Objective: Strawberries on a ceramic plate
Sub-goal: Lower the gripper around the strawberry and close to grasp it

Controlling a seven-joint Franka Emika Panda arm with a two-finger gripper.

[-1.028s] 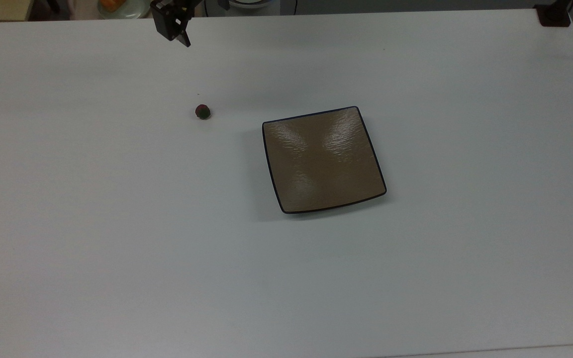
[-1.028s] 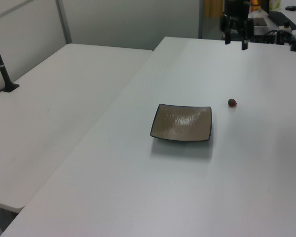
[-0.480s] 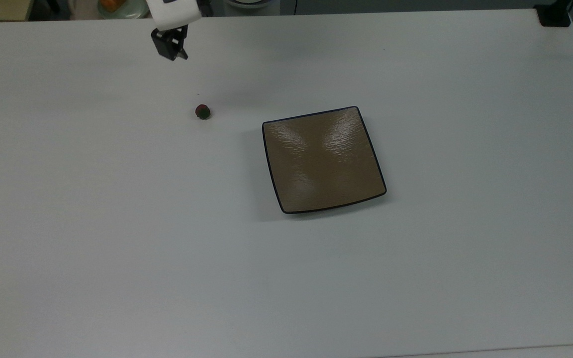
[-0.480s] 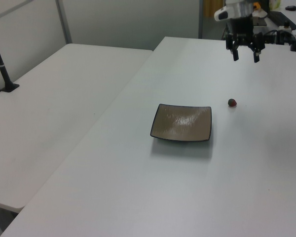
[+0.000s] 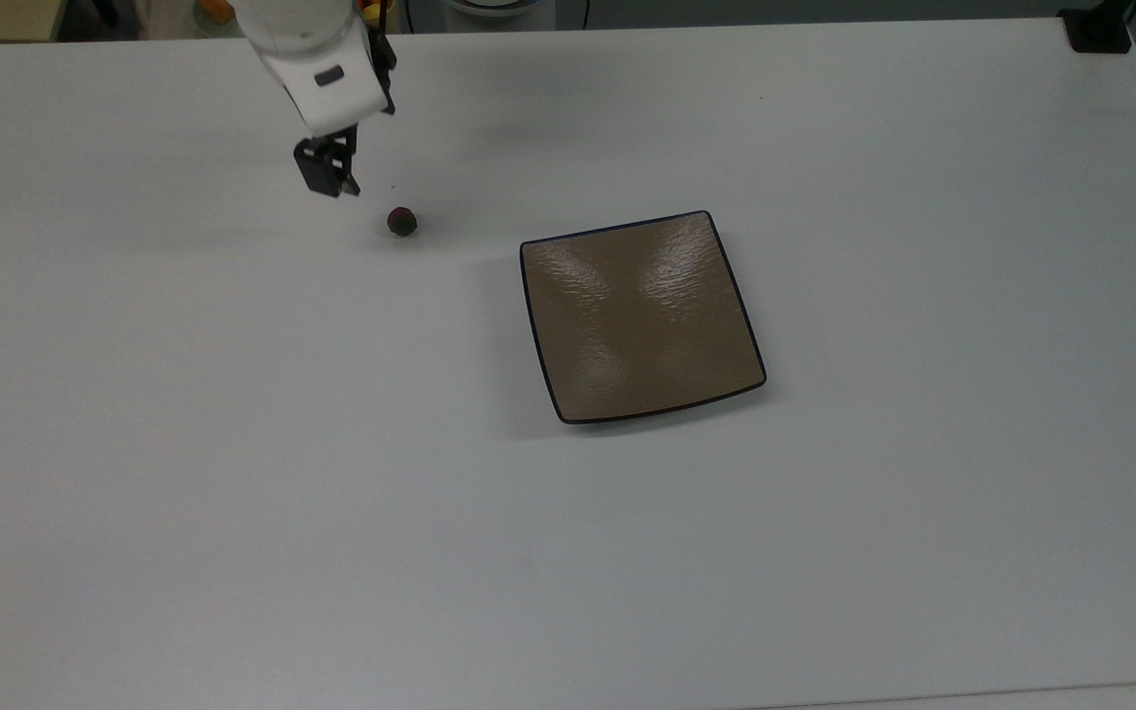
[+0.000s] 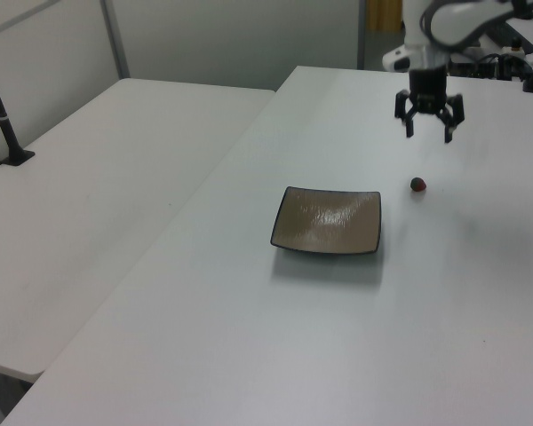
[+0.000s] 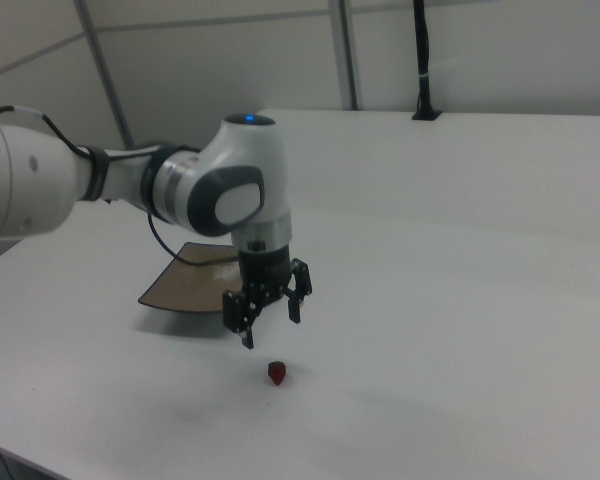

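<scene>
The strawberry, a tiny dark red berry with a green cap, lay alone on the white desk, well apart from the ceramic plate. Measured from the plate, it sat off the corner nearest the arm, toward the top view's upper left. The plate, square, glossy and tan-brown with a thin dark rim, held nothing.

The end effector hung above the desk near the strawberry, on the side of it away from the plate, with its two black fingers spread and nothing between them. In the right view it floated clear above the berry, not touching it. The white arm reached in from the right view's left.

The pick-up looked not yet made. The berry was very small and roundish, so fingers descending off-centre would likely nudge it and send it rolling across the smooth desk. Closing too high would miss it; pressing too low could scrape the desk. A hard squeeze might squirt it out sideways.
</scene>
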